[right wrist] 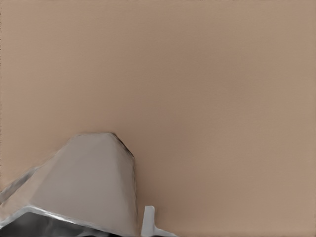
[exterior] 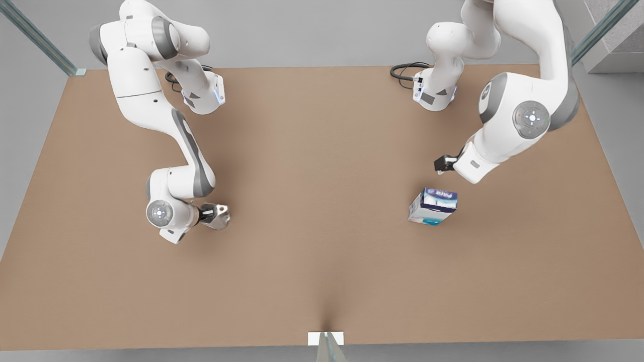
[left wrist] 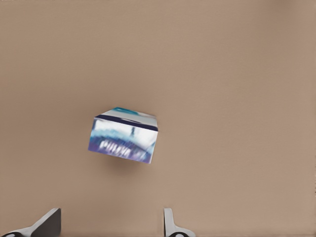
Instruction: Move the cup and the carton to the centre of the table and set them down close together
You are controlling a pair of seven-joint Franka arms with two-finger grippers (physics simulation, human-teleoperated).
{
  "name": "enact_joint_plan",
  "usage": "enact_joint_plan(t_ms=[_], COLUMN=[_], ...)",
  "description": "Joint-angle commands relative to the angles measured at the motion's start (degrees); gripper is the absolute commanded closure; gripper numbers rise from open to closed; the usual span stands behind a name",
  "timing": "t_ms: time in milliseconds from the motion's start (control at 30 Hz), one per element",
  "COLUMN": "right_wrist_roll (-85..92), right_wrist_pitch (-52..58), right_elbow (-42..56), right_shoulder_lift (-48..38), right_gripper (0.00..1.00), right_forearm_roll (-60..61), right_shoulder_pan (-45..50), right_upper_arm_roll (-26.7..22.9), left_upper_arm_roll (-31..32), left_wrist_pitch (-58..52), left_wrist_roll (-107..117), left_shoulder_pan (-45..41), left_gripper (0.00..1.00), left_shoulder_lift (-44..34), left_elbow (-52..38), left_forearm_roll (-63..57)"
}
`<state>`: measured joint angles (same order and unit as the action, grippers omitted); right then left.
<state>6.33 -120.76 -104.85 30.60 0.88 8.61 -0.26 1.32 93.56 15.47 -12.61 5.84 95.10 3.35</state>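
Desk (exterior: pixel 322 261): plain light brown, matte; two white arms mounted along its far edge in the front view.

Carton (exterior: pixel 432 206): stands on the desk at about 3 o'clock from the desk's middle in the front view, well apart from the centre; dark blue-purple top with white lettering, white and light blue sides, teal lower edge; turned a little askew to the desk edges; nothing touches it. In the left wrist view the carton (left wrist: pixel 124 135) sits alone on bare desk beyond the fingertips.

Left gripper (exterior: pixel 441 164): hangs at about 12 o'clock from the carton in the front view, near it but apart, raised off the desk; in the left wrist view the two fingers (left wrist: pixel 170 223) are spread wide with only bare desk between them.

Cup (exterior: pixel 217 216): pale grey, faceted; at about 9 o'clock from the desk's middle in the front view, well apart from the carton; whether it rests on the desk or is lifted, cannot tell.

Right gripper (exterior: pixel 214 215): at the cup, fingers pinching it; in the right wrist view the cup (right wrist: pixel 84 187) sits right against one pale finger (right wrist: pixel 148 222); handle not made out.
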Motion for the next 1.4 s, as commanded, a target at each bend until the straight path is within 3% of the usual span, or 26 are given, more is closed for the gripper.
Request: enact_joint_plan(t_ms=[0,267,400,500,700,733,767,967,1100,1167,1200,1267,1300,1367], right_wrist_roll=[0.0,-0.1,-3.3,-14.7,-33.5,-33.6,-33.5,-34.1,-33.9,-33.6,-31.6,-14.2,-13.7,-13.7], right_wrist_pitch=[0.0,1.2,4.5,4.4,0.7,-0.3,-1.0,-0.1,6.3,16.9,22.4,29.4,31.3,29.6], right_elbow=[0.0,1.7,12.6,26.0,46.3,46.4,46.2,46.2,46.3,46.3,45.5,45.5,45.2,32.0], right_shoulder_lift=[0.0,-0.7,2.4,11.3,26.4,26.7,26.7,26.1,19.4,14.0,9.1,5.1,1.8,-10.5], right_gripper=[0.79,0.79,0.79,0.79,0.79,0.47,0.00,0.00,0.00,0.00,0.00,0.00,0.00,0.00], right_forearm_roll=[0.0,0.4,10.6,14.8,16.0,16.1,16.1,16.5,24.0,23.4,9.5,5.1,4.3,1.8], right_shoulder_pan=[0.0,-0.3,5.4,14.1,24.3,24.3,24.3,24.3,22.7,16.2,14.3,3.0,1.1,-0.3], right_upper_arm_roll=[0.0,0.1,0.9,0.9,0.9,0.9,0.9,1.0,0.4,-0.7,-4.6,-5.2,-5.4,-5.4], left_upper_arm_roll=[0.0,0.0,0.0,0.0,-1.9,-1.9,-1.9,-2.0,-2.8,-2.8,-2.8,-2.8,-2.8,-2.8], left_wrist_pitch=[0.0,0.4,0.7,2.1,16.0,20.2,21.7,25.8,25.8,27.7,28.5,29.0,29.0,29.1], left_wrist_roll=[0.1,0.3,0.3,0.3,34.4,39.9,40.4,47.0,59.3,63.5,63.5,63.0,62.8,62.7], left_shoulder_pan=[-0.4,-0.6,-0.5,-0.5,-0.5,-0.5,-0.5,-0.6,-0.5,-0.6,-0.6,-0.6,-0.6,-0.5], left_gripper=[0.00,0.00,0.00,0.00,0.00,0.00,0.00,0.00,0.00,0.00,0.00,0.00,0.00,0.00], left_shoulder_lift=[0.1,1.3,1.4,1.5,1.5,1.3,1.7,3.0,3.0,3.7,3.8,4.6,5.0,5.6], left_elbow=[0.0,-0.1,-0.1,0.5,10.2,13.1,13.4,17.9,18.9,18.9,18.9,18.8,18.8,18.8], left_forearm_roll=[0.0,0.0,0.0,0.0,-0.1,-0.1,-0.1,0.0,0.1,0.2,0.3,0.3,0.3,0.2])
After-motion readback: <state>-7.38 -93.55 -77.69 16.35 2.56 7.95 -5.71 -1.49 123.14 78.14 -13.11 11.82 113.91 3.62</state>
